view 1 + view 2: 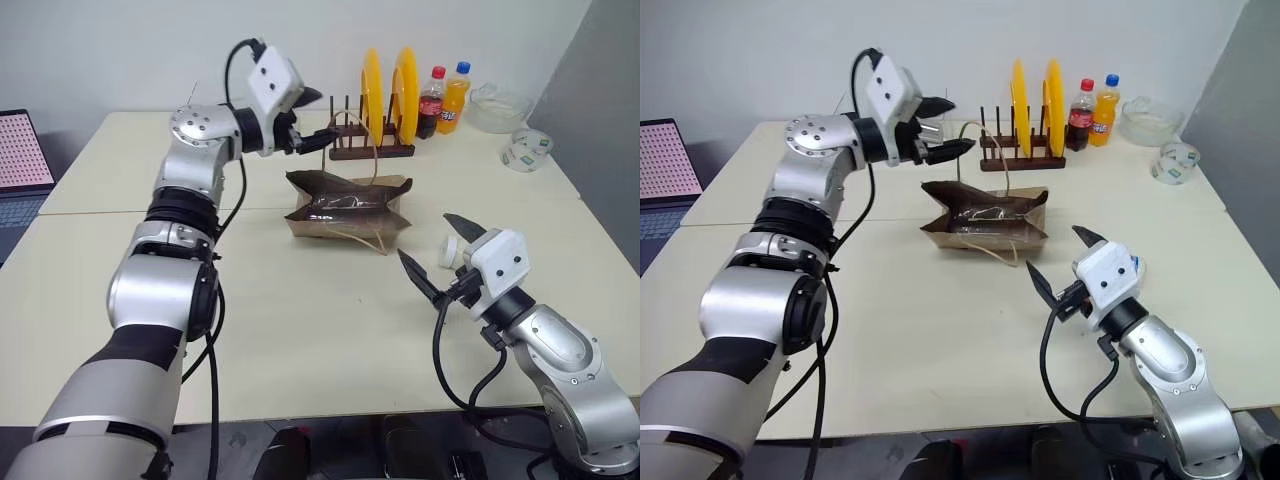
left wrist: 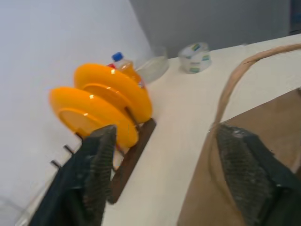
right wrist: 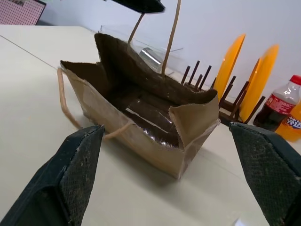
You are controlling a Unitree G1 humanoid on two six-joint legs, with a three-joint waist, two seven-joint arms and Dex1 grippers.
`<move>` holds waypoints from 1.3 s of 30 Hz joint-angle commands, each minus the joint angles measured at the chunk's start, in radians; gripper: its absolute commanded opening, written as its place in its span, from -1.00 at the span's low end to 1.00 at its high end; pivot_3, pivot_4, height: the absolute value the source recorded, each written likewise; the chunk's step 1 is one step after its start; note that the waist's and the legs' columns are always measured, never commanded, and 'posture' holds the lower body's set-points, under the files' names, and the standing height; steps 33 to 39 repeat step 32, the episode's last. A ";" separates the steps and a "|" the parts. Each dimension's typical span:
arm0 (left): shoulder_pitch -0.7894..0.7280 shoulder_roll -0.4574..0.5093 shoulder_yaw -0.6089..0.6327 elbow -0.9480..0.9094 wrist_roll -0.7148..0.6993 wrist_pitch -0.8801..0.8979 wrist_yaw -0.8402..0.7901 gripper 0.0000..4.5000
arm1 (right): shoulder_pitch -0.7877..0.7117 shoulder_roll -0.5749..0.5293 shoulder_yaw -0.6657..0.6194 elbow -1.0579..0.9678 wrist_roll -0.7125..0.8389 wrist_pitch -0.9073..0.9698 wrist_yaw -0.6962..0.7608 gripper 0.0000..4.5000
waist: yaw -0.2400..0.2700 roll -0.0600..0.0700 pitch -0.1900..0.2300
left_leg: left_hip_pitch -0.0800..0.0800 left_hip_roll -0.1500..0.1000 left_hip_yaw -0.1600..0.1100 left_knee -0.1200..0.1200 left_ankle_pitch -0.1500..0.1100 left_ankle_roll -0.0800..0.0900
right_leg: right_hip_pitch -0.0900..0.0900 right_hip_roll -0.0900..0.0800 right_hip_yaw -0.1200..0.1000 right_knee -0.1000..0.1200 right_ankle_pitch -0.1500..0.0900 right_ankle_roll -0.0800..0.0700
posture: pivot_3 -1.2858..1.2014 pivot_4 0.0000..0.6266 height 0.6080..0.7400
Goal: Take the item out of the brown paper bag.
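Nearest us, the right gripper (image 1: pixel 432 252) hangs above the table (image 1: pixel 300 330) in front of the brown paper bag (image 1: pixel 345 212), fingers spread wide, nothing between them. The item (image 1: pixel 451 251) lies on the table just behind that gripper, well to the right of the bag and clear of it; we see a small white shape, label not readable.

The bag stands upright in mid-table, mouth open. In the right wrist view its interior (image 3: pixel 146 110) looks dark with a pale patch on the floor; we cannot tell what that is.

Above the bag's far rim, the left gripper (image 1: pixel 940 128) sits level by the raised cord handle (image 1: pixel 962 150), fingers parted. The left wrist view shows the cord beside one finger, not pinched.

Behind the bag: a plate rack (image 1: pixel 372 150) with two orange plates, then two soda bottles (image 1: pixel 443 100), a clear bowl (image 1: pixel 497 108), a tape roll (image 1: pixel 526 150).

We judge the removal done, the item already out. What remains is for both arms to draw back without snagging the handle.
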 commanded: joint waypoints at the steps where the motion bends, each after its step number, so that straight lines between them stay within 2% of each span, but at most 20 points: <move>1: 0.021 0.026 0.018 -0.026 0.006 -0.011 0.034 0.62 | -0.019 -0.003 -0.031 0.009 0.002 -0.060 0.006 1.00 | 0.002 0.000 0.000 | 0.000 0.000 0.000 0.000 0.000 0.000 | 0.000 0.000 0.000 0.000 0.000 0.000 | 0.03 -0.52 1.00; 7: 0.073 0.034 0.040 -0.089 -0.021 0.000 0.082 0.62 | -0.048 -0.010 -0.042 0.057 0.009 -0.094 0.029 1.00 | 0.004 0.000 0.000 | 0.000 0.000 -0.001 0.001 0.000 0.000 | 0.000 0.000 -0.001 0.000 0.000 0.000 | 0.03 -0.52 1.00; 10: 0.164 0.031 0.082 -0.214 -0.075 0.071 0.102 0.62 | -0.042 -0.006 -0.045 0.063 0.005 -0.104 0.027 1.00 | 0.002 0.000 0.000 | 0.000 0.000 -0.001 0.000 0.001 -0.001 | 0.000 0.000 -0.001 0.000 0.000 0.000 | 0.03 -0.52 1.00; 13: 0.321 -0.004 0.144 -0.428 -0.109 0.177 0.251 0.62 | -0.014 0.020 -0.045 0.071 -0.014 -0.157 0.006 1.00 | 0.000 0.001 -0.001 | 0.001 0.001 0.000 -0.001 0.001 -0.002 | 0.000 0.000 0.000 0.001 0.000 0.000 | 0.03 -0.52 1.00; 17: 0.600 -0.071 0.145 -0.769 -0.045 0.358 0.481 0.62 | 0.083 0.091 -0.047 0.090 -0.035 -0.246 -0.052 1.00 | 0.004 0.001 -0.002 | 0.002 0.001 -0.001 -0.001 0.001 -0.002 | 0.000 0.000 0.001 0.001 0.000 0.000 | 0.03 -0.52 1.00; 20: 0.816 -0.117 0.132 -0.999 -0.076 0.398 0.505 0.62 | 0.168 0.157 -0.050 0.131 -0.055 -0.321 -0.103 1.00 | 0.006 0.001 -0.003 | 0.001 0.001 -0.001 -0.001 0.001 -0.002 | 0.000 -0.001 0.002 0.001 0.000 0.000 | 0.03 -0.52 1.00; 23: 0.969 -0.153 0.109 -1.133 -0.088 0.426 0.519 0.62 | 0.249 0.237 -0.052 0.185 -0.060 -0.424 -0.153 1.00 | 0.014 0.001 -0.003 | 0.003 0.002 0.000 -0.002 0.001 -0.003 | 0.001 -0.001 0.002 0.001 0.000 0.000 | 0.03 -0.52 1.00; 26: 1.026 -0.175 0.106 -1.171 -0.076 0.426 0.555 0.62 | 0.294 0.284 -0.060 0.234 -0.068 -0.509 -0.182 1.00 | 0.025 0.001 -0.003 | 0.004 0.001 0.001 -0.002 0.000 0.000 | 0.002 -0.001 0.003 0.002 0.000 -0.001 | 0.03 -0.52 1.00; 30: 1.062 -0.184 0.104 -1.177 -0.068 0.386 0.581 0.62 | 0.312 0.303 -0.075 0.276 -0.067 -0.586 -0.198 1.00 | 0.031 0.003 -0.004 | 0.016 0.002 0.003 -0.003 -0.001 0.001 | 0.013 0.000 0.003 -0.002 0.000 -0.001 | 0.03 -0.52 1.00; 39: 1.081 -0.189 0.105 -1.183 -0.081 0.361 0.576 0.62 | 0.310 0.302 -0.080 0.287 -0.062 -0.603 -0.200 1.00 | 0.031 0.003 -0.005 | 0.018 0.002 0.003 -0.004 -0.001 0.001 | 0.015 0.000 0.003 -0.003 0.000 -0.001 | 0.03 -0.52 1.00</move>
